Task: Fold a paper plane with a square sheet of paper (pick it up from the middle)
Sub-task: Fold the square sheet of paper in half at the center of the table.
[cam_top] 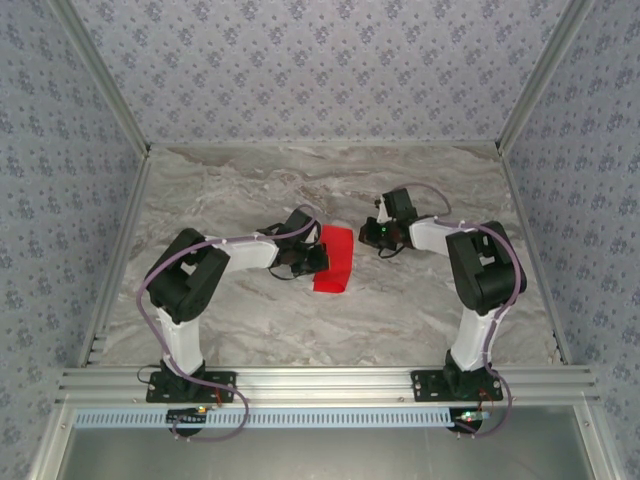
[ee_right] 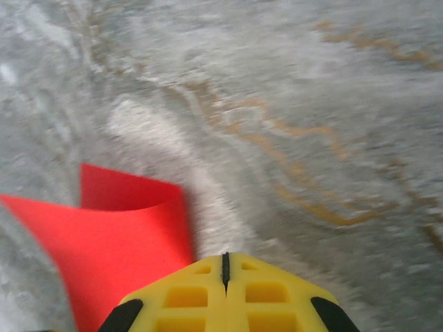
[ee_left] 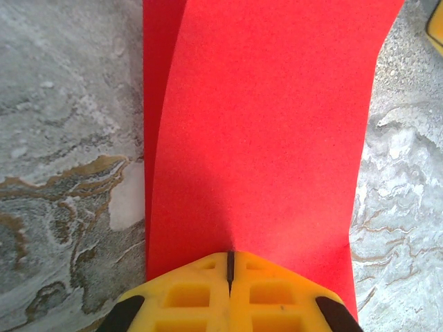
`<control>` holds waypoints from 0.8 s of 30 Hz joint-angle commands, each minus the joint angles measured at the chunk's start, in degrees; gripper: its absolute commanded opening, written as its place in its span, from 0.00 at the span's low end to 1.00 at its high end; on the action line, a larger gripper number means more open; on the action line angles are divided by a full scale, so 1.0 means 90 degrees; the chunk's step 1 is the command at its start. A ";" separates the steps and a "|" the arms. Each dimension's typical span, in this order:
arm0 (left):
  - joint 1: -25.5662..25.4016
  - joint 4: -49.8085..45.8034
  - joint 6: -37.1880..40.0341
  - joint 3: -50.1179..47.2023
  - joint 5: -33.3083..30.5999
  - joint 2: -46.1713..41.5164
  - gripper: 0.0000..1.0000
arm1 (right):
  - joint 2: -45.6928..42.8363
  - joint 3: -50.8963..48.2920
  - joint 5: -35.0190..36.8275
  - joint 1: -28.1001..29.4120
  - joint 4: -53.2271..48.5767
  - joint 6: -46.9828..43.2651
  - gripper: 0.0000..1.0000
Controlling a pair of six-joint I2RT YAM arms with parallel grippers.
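The sheet of paper [cam_top: 335, 260] lies near the middle of the table [cam_top: 300, 330], between the two arms. It is doubled over, the upper layer bowing above the lower one, whose edge sticks out on one side. The left gripper [cam_top: 316, 262] sits at the sheet's left edge, its tips touching the upper layer. The right gripper [cam_top: 368, 233] is just right of the sheet and slightly farther back, apart from it.

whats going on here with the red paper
The square sheet of paper is being folded on the marble table. The red sheet is bent over itself, one layer curling above another. The left pincer, shut, sits at its edge. The right pincer, also shut, is just beside it over bare table.
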 commanded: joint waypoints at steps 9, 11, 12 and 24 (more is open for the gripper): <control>0.0014 -0.1760 0.0132 -0.0527 -0.0740 0.0637 0.00 | 0.0697 0.0243 -0.0509 0.0541 0.0675 0.0308 0.00; 0.0013 -0.1760 0.0132 -0.0537 -0.0736 0.0639 0.00 | 0.0837 0.0270 -0.0487 0.0400 0.0727 0.0315 0.00; 0.0016 -0.1769 0.0135 -0.0542 -0.0739 0.0639 0.00 | 0.0894 0.0251 -0.0489 0.0263 0.0790 0.0337 0.00; -0.0029 -0.1694 0.0058 -0.0547 -0.0763 0.0639 0.00 | 0.0455 0.0226 -0.0207 -0.0891 0.0331 0.0061 0.00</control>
